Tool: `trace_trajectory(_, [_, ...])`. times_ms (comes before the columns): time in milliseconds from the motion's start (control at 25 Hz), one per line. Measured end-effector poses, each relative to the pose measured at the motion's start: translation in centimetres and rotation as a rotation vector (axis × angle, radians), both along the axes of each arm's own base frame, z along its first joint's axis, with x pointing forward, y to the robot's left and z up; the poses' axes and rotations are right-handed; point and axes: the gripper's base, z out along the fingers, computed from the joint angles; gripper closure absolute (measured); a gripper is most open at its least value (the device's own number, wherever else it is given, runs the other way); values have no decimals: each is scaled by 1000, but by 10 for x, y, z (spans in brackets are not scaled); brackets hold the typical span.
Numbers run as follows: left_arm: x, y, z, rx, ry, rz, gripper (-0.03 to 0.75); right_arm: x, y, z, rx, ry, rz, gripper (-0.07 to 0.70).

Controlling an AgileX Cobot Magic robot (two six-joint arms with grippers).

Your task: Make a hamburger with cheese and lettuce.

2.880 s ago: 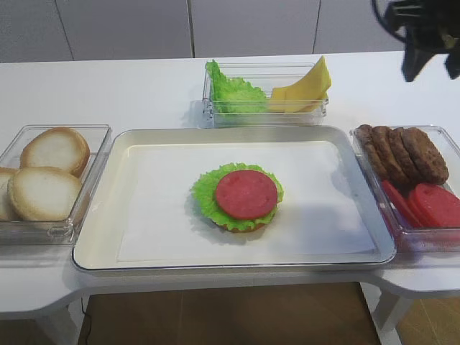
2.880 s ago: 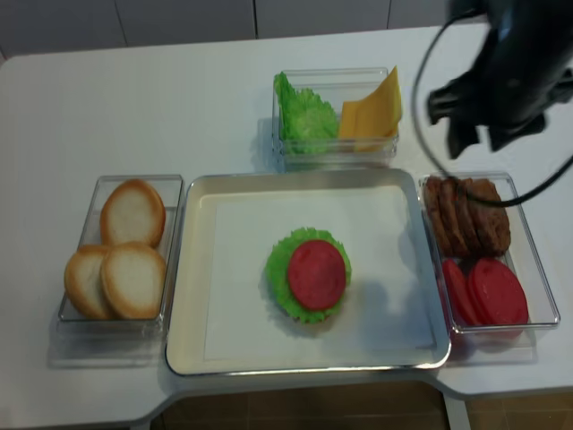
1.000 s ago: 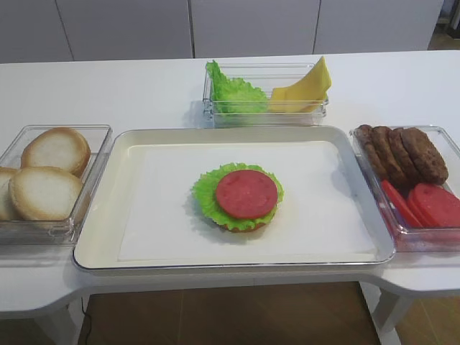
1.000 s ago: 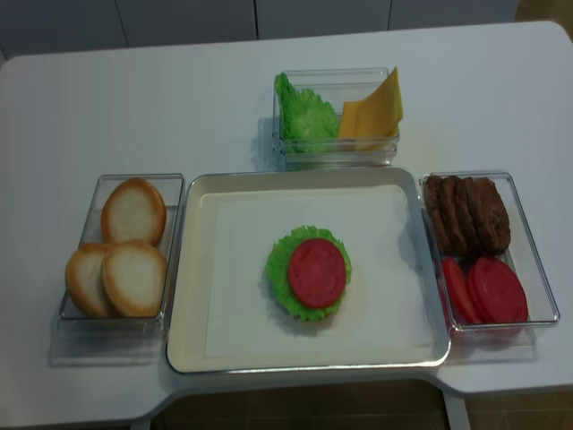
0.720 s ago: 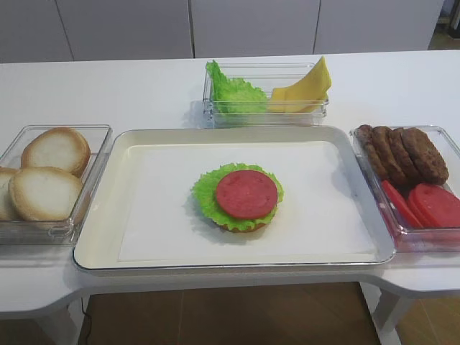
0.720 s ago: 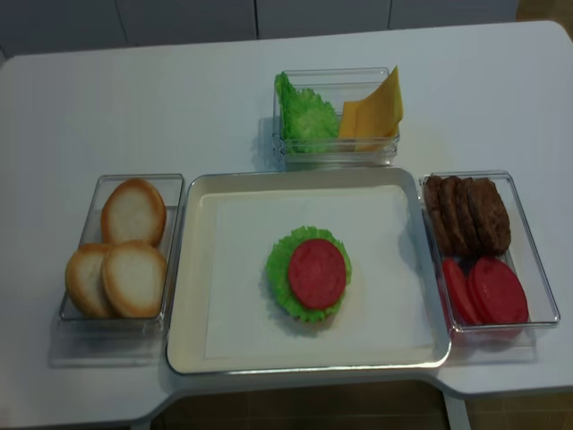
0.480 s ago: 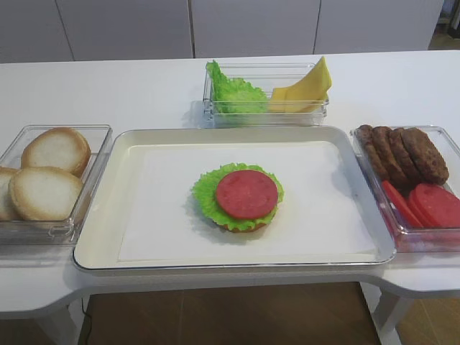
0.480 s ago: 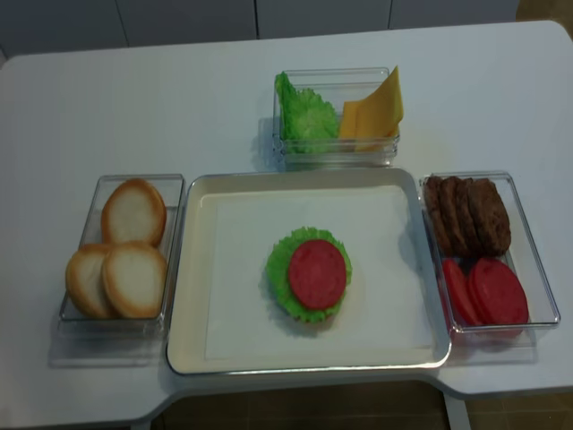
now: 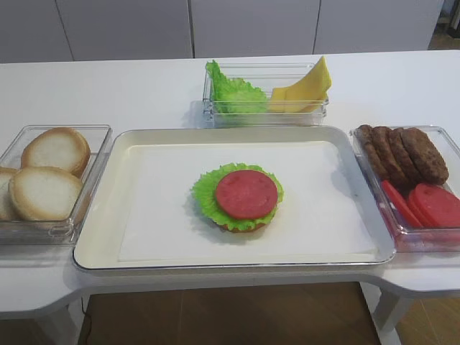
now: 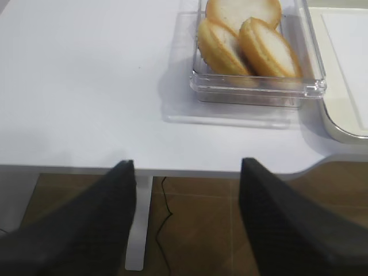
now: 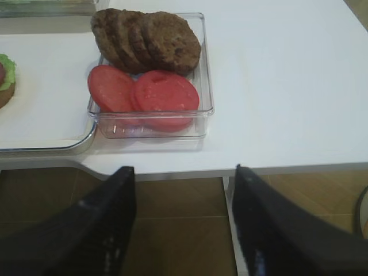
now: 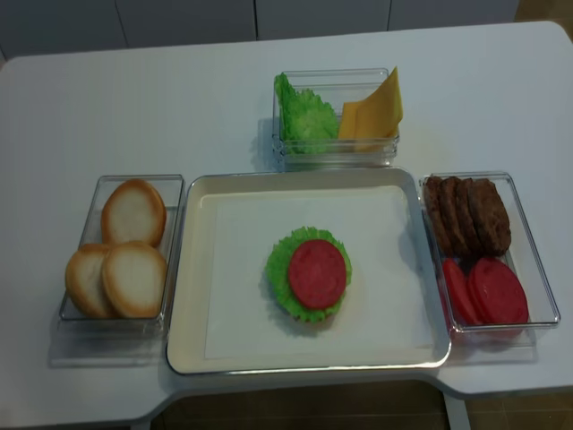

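Claws: right claw (image 11: 183,227) and left claw (image 10: 187,221) both hang above table height, jaws apart and holding nothing; neither shows in the two high views.
Right claw's outlook: it faces the clear box (image 11: 205,69) of brown patties (image 11: 150,39) and red tomato slices (image 11: 144,92), with a corner of the tray at its left.
Left claw's outlook: it faces the clear box (image 10: 260,92) of pale bun halves (image 10: 248,45).
Hamburger: it sits near the middle of the tray (image 9: 100,215), on the white paper liner; a bun base, a frilly green lettuce leaf (image 9: 203,192) and a red slice (image 9: 246,194) on top make up the hamburger (image 12: 309,276) so far.
Cheese: yellow cheese (image 9: 305,88) leans in the right half of the far box (image 9: 266,115), beside spare lettuce; none is on the stack yet.
Step in hand: likely fetching a cheese slice, then a bun top.
Doing it well: the right claw looks better placed for the cheese; I would come down over the raised pointed corner, pinch one slice only, and lift clear of the box wall.
Placing: centre it over the red slice and let go low, so the stack does not shift.
Risk: thin slices may cling together or slip from the jaws.
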Motion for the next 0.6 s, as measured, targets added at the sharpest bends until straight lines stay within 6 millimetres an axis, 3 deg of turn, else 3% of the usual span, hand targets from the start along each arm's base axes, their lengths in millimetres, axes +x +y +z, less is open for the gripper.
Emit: trace_trajectory(600, [0, 0, 0, 0, 0, 0, 288, 0, 0, 0, 0, 0, 0, 225])
